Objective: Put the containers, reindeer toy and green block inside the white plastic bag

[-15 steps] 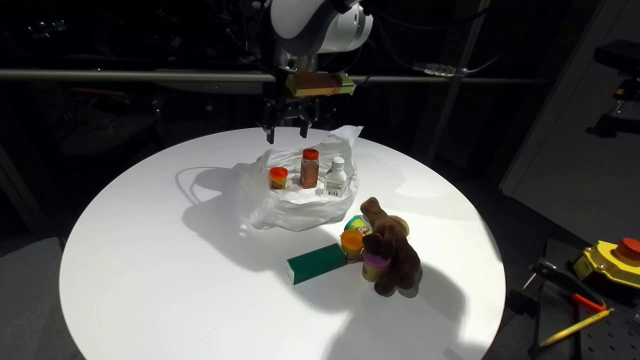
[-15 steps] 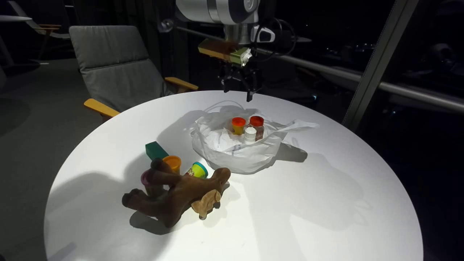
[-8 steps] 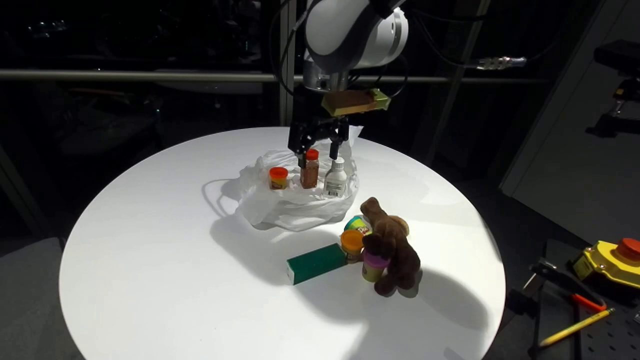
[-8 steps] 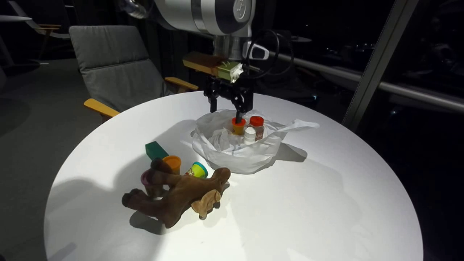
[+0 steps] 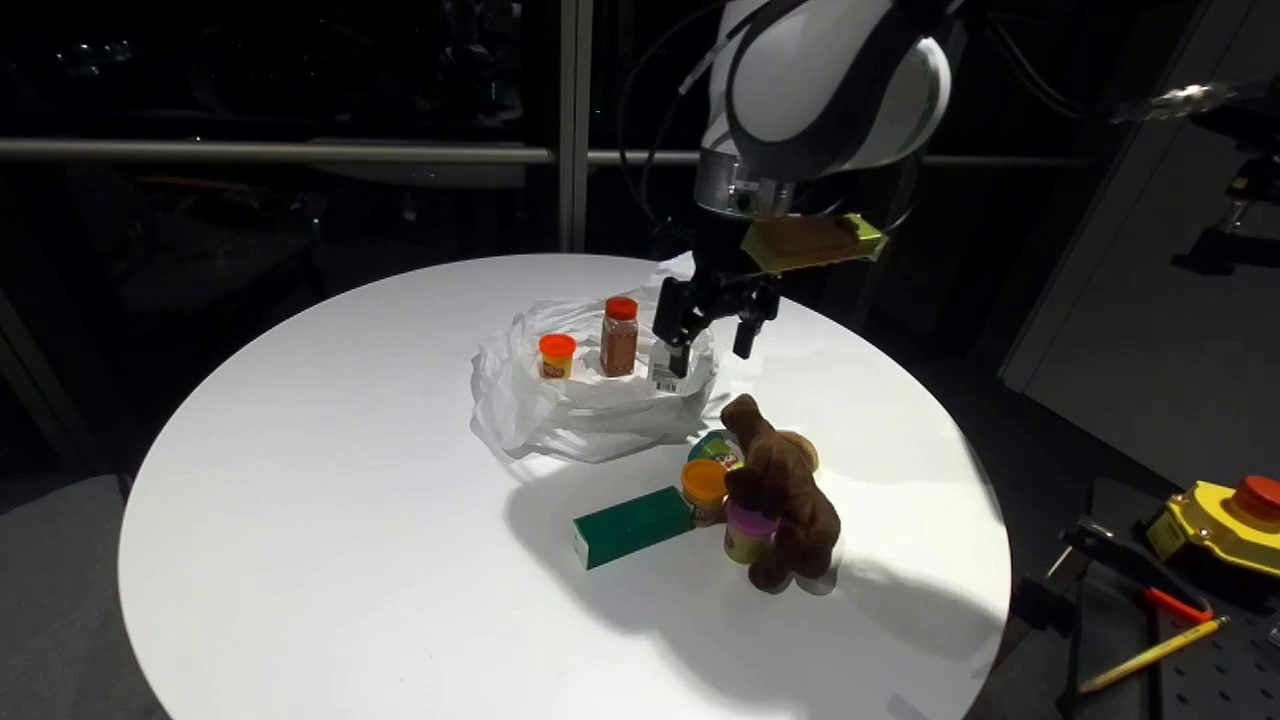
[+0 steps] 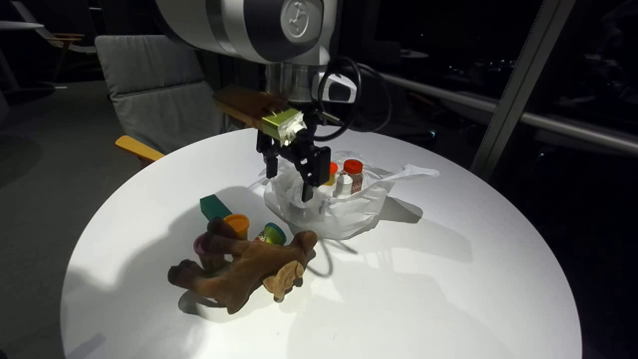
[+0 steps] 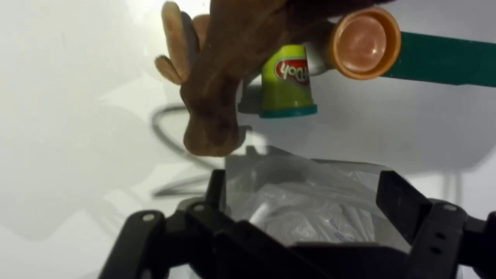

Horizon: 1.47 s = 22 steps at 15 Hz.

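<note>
The white plastic bag (image 5: 600, 430) lies spread open, holding a red-lidded tub (image 5: 556, 360), a red-capped jar (image 5: 619, 345) and a white bottle (image 5: 662, 380) partly hidden by my gripper. The brown reindeer toy (image 6: 259, 264) leans over tubs with purple (image 5: 752, 520), orange (image 5: 704, 480) and teal (image 7: 288, 112) lids. The teal-lidded green tub lies on its side in the wrist view. The dark green block (image 5: 630, 525) lies flat beside the orange-lidded tub. My gripper (image 5: 711, 352) is open and empty above the bag's edge nearest the toy; the bag (image 7: 310, 197) shows between its fingers.
Everything stands on a round white table (image 5: 350, 560). The bag's twisted end (image 6: 413, 172) sticks out to one side. A grey chair (image 6: 149, 89) stands behind the table. A yellow box with a red button (image 5: 1205, 525) sits off the table.
My open gripper has moved from behind the bag, over it, toward the reindeer toy and the tubs, and lower. The objects have not visibly moved.
</note>
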Each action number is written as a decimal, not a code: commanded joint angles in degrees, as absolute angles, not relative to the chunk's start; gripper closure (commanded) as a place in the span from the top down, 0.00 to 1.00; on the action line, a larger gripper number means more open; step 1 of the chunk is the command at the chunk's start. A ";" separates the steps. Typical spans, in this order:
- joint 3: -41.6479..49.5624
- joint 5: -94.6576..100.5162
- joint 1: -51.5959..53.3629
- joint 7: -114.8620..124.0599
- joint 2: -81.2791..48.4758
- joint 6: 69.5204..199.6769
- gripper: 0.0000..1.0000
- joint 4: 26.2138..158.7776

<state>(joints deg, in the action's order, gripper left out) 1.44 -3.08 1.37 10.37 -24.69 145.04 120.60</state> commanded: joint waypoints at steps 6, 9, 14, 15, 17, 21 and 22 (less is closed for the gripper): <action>0.75 -8.54 -2.71 7.33 -17.41 152.06 1.00 137.39; -0.82 -12.54 -4.02 4.30 -18.08 151.20 1.00 137.75; -2.21 -16.09 -5.05 0.98 -21.42 148.57 1.00 136.11; -2.34 -16.03 -5.00 0.50 -22.20 148.34 1.00 135.81; -2.95 -15.74 -5.12 -1.06 -23.49 147.80 1.00 135.20; -4.14 -15.34 -5.03 -3.63 -24.25 148.91 1.00 134.41; -4.45 -15.47 -5.07 -4.21 -23.91 149.16 1.00 134.44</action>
